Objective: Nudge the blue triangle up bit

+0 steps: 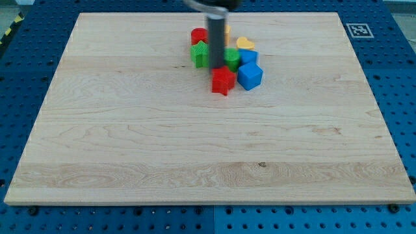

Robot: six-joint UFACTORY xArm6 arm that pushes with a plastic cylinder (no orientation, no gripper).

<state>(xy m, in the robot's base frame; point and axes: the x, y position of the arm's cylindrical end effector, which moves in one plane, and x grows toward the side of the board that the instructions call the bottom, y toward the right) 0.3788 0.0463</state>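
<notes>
Red star block [223,80] nearest; two red, two green, two blue, two yellow; my tip [216,67] touching it; no hand.

matt wooden board [130,143], plastic-looking blue cube [250,76]

I'm seeing even, bright light falling on the bench [130,143]; the rod [215,39] is blurring near the view's top, with soft shadows.
</notes>
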